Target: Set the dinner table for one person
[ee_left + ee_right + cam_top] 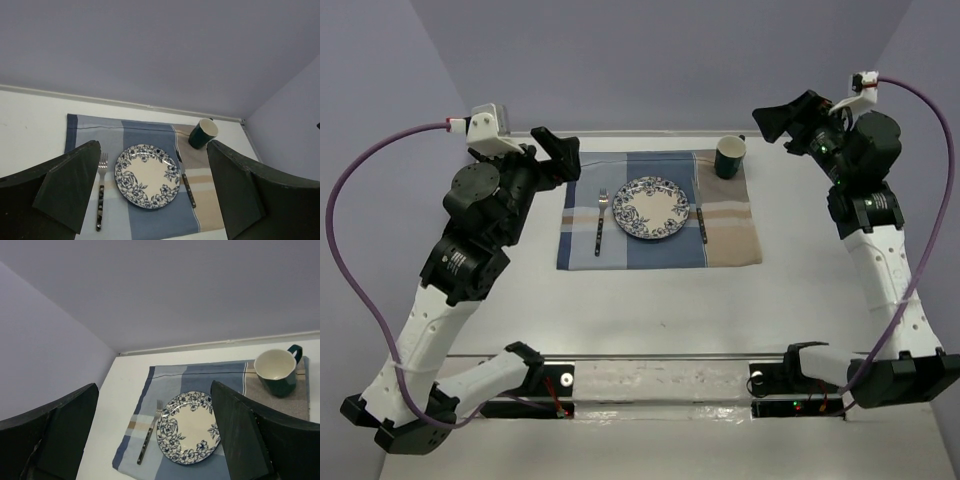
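A blue-and-tan striped placemat [660, 245] lies on the off-white dinner table [650, 310]. On the mat sit a blue-flowered plate [651, 209], a fork [600, 222] left of it, a knife [701, 222] right of it and a dark green mug [729, 157] at the far right corner. They also show in the left wrist view: plate [148, 176], fork [101, 192], knife [186, 183], mug [202, 133]. My left gripper [558, 158] is open and empty, raised left of the mat. My right gripper [782, 122] is open and empty, raised right of the mug [275, 371].
A metal rail [660, 355] runs along the table's near edge, by the arm bases. Purple walls close the table at the back and both sides. A purple cable [345, 230] loops out from the left arm, another from the right arm [930, 200].
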{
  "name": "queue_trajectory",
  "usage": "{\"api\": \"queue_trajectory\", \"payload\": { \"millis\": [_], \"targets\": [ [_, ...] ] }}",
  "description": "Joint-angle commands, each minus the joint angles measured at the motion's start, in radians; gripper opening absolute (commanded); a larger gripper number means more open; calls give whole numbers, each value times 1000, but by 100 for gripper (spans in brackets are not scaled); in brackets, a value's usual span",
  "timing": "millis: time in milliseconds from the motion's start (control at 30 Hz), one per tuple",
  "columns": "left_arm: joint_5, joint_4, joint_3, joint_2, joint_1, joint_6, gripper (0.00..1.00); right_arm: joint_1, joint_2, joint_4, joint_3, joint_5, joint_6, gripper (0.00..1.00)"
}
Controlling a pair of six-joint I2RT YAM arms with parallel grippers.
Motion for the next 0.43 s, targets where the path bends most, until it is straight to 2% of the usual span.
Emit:
{"api": "queue_trajectory", "payload": {
  "millis": [0, 200, 400],
  "targets": [
    [-59, 97, 9, -20, 3, 75, 99, 4, -114, 70, -25, 70, -48, 100],
    [-112, 140, -6, -5, 3, 119, 99, 4, -138, 54, -51, 95, -125, 100],
    [-86, 100, 28, 50, 3, 122, 99, 4, -144, 59, -97, 93, -142, 100]
  ]
}}
